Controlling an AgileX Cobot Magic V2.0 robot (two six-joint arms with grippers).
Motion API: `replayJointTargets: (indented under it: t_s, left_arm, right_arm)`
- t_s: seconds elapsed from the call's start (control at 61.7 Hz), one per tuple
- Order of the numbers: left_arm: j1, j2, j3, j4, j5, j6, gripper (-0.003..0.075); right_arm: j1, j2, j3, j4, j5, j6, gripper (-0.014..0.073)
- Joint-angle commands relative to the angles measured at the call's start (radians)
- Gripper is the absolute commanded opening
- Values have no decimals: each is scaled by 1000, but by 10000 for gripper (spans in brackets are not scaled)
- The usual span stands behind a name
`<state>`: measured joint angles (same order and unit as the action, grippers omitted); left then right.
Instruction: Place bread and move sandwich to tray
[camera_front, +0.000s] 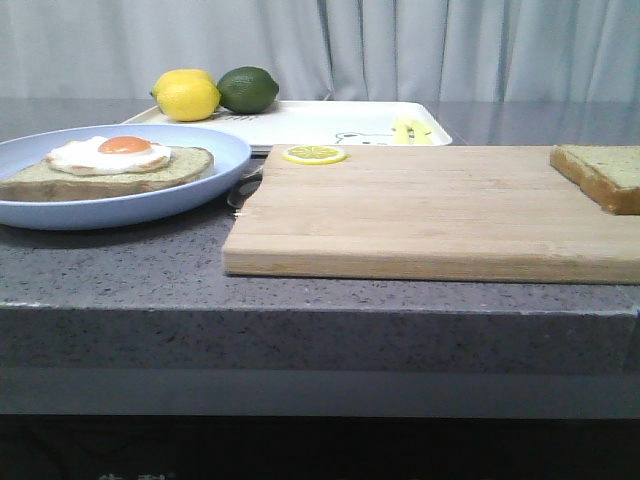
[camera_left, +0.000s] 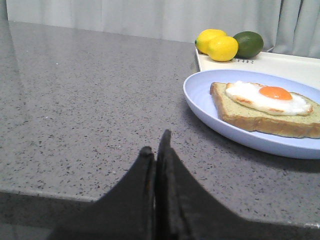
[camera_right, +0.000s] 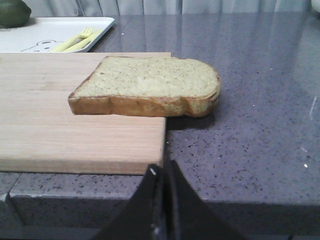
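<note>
A bread (camera_front: 606, 172) slice lies on the right end of the wooden cutting board (camera_front: 430, 215); in the right wrist view the bread (camera_right: 150, 87) overhangs the board's edge. A second slice topped with a fried egg (camera_front: 112, 155) sits on the pale blue plate (camera_front: 200, 185), also in the left wrist view (camera_left: 267, 102). The white tray (camera_front: 340, 125) stands behind the board. My left gripper (camera_left: 157, 145) is shut and empty at the counter's front edge, left of the plate. My right gripper (camera_right: 162, 170) is shut and empty at the front edge, short of the bread. Neither gripper shows in the front view.
Two lemons (camera_front: 187, 95) and a lime (camera_front: 247, 89) sit at the tray's far left. A lemon slice (camera_front: 314, 154) lies on the board's back left corner. A yellow fork (camera_front: 408, 130) lies in the tray. The grey counter drops off at the front edge (camera_front: 320, 300).
</note>
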<state>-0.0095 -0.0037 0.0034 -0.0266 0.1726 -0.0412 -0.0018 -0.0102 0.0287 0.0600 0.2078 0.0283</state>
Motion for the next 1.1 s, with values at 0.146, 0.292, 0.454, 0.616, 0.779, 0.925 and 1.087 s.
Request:
replayJointTargets:
  t_s: [0.146,0.292,0.454,0.616,0.779,0.925,1.087]
  left_arm:
    - [2,-23,11,-1,-90,-11,-19]
    - [2,-23,11,-1,-90,-11,-19]
    - [2,-23,11,-1,-90,-11,-19]
    - [2,-23,11,-1,-114,-11,-19]
    - [0,-23,11,-6,-386,-11,-19]
    - [0,-15,-71,-6,-411,-11,-19]
    - [0,125,-306,32,-61,-11,-19]
  right_arm:
    - [-5,-21,-6,-7,-88,0,-60]
    - [-5,-21,-6,-7,-88,0,-60]
    - [-5,-21,-6,-7,-88,0,-60]
    - [-5,-21,-6,-2,-104,0,-60]
    - [-5,-21,-33,3,-184,0,-60]
    - [-5,-16,-167,2,-170,0,-60]
    - [-5,127,-438,-13,-9,0,-60]
